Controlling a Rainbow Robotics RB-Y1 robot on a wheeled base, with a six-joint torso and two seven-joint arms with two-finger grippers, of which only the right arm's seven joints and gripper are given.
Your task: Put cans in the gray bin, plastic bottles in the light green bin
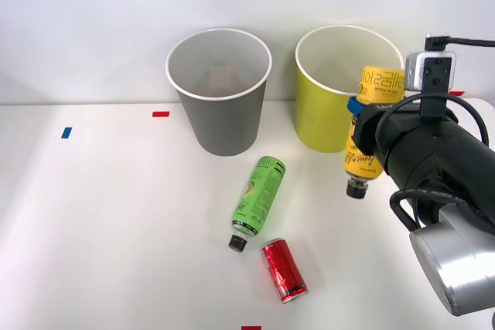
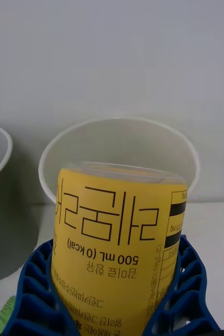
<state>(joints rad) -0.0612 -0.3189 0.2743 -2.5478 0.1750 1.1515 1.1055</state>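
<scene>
Blue jaws clamped on yellow-label bottle (image 1: 370, 130), cap down; right arm raised beside light green bin (image 1: 325, 106).

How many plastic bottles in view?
2. The yellow-label bottle is held cap-down in the right gripper, in front of the light green bin. The green-label bottle lies on the table.

The front camera looks down from above at the white worktop (image 1: 116, 229). The wrist camera sits close, facing forward. Both catch the tapered yellow-green white-rimmed bin (image 1: 321, 117) (image 2: 117, 142).
</scene>
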